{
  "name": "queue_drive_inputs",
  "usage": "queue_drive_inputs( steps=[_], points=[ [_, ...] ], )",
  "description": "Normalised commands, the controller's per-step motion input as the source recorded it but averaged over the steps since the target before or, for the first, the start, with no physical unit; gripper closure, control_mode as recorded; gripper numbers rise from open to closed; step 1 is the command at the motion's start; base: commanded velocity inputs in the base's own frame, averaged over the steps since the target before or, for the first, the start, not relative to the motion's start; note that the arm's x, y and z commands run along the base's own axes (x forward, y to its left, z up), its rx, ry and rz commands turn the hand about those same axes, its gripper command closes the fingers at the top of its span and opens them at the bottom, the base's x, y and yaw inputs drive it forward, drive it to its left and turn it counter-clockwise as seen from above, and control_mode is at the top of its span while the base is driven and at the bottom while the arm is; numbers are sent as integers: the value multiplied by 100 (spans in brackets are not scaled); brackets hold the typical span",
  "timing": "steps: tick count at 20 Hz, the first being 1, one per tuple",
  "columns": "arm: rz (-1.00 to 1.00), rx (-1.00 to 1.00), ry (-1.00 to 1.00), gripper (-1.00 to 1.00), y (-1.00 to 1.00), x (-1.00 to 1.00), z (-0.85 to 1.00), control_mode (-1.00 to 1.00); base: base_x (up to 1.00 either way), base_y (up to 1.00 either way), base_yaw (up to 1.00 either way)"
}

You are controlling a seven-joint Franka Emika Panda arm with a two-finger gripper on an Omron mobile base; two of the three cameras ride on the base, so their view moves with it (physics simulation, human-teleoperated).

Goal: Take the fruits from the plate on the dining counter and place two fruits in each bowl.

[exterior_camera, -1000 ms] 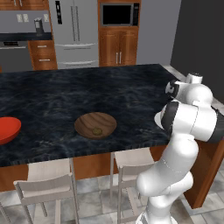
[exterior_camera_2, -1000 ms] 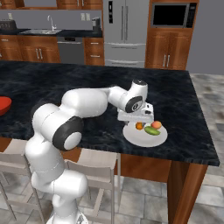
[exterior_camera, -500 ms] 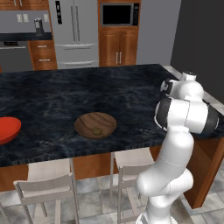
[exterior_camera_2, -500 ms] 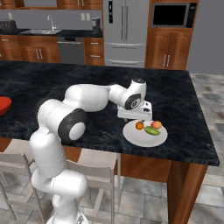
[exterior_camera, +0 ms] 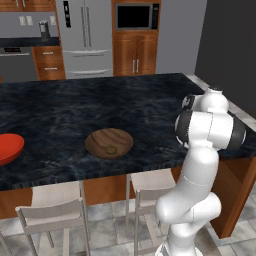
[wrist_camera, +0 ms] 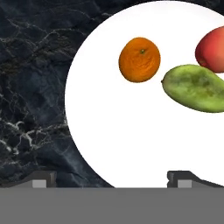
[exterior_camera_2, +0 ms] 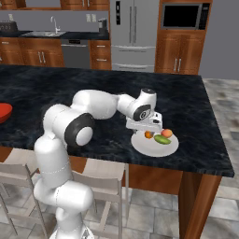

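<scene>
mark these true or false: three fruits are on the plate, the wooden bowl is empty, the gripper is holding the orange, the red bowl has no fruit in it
1. Three fruits lie on the plate. True: the orange, the green fruit and the red fruit.
2. The wooden bowl is empty. False: one small olive-brown fruit sits in it.
3. The gripper is holding the orange. False: it is open above the plate, holding nothing.
4. The red bowl shows no fruit. True, as far as its visible part tells.
</scene>
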Motion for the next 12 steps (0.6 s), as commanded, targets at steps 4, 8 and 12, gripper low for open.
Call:
queue_drive_inputs(
  steps=[4,8,12],
  points=[
    [-2,0,0,-100,0,11,-5,-100,0,0,0],
    [0,0,0,-100,0,15,-5,-100,0,0,0],
    [0,0,0,-100,0,40,-4,-100,0,0,0]
  ],
)
